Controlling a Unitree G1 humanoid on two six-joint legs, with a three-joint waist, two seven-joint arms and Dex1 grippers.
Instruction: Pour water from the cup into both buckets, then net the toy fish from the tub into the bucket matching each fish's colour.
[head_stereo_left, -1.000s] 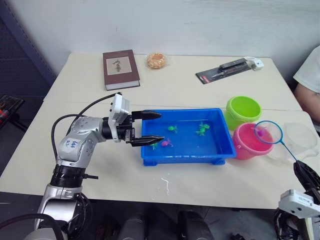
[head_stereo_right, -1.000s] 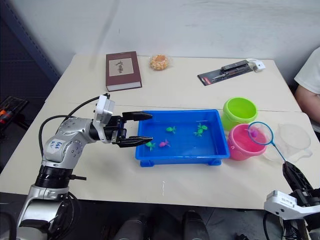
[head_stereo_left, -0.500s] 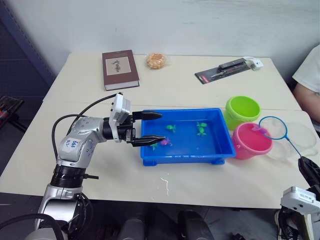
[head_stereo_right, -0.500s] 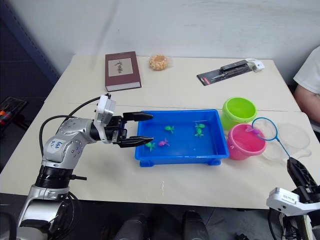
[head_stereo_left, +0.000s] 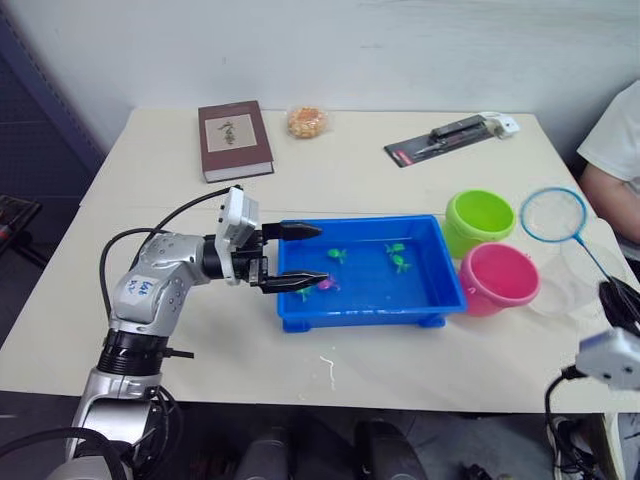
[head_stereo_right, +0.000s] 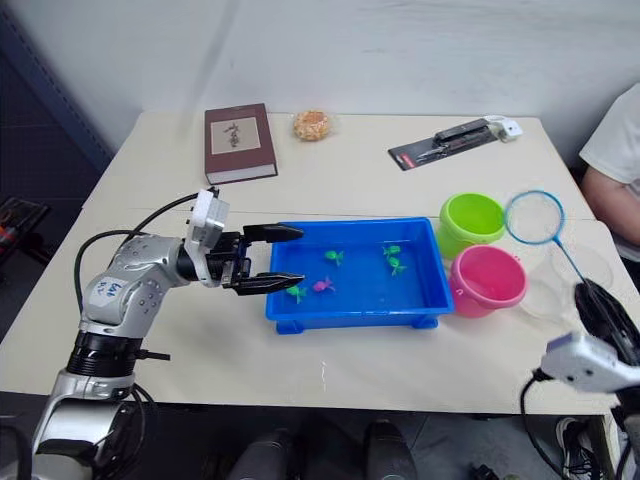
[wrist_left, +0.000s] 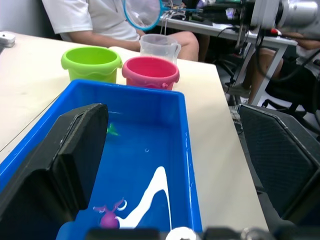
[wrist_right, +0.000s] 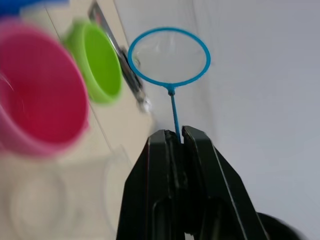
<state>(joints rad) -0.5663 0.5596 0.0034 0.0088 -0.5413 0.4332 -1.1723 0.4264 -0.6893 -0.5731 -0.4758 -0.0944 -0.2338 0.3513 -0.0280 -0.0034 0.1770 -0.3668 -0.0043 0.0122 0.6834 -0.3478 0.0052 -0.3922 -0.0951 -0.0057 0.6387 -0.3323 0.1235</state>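
Spread wide, my left gripper (head_stereo_left: 305, 255) hovers over the left end of the blue tub (head_stereo_left: 437, 264), while my right gripper (wrist_right: 173, 135) is pinched on the thin handle of the net (head_stereo_left: 553, 214). From left to right, the tub holds water with green fish (head_stereo_left: 397, 257) and a pink fish (head_stereo_left: 325, 285); the green bucket (head_stereo_left: 481, 218) and pink bucket (head_stereo_left: 497, 279) stand just beside its right end, and the clear cup (wrist_left: 159, 47) sits beyond the pink one. My left arm reaches level from the left, and my right arm holds the net's hoop raised, to the right of the green bucket.
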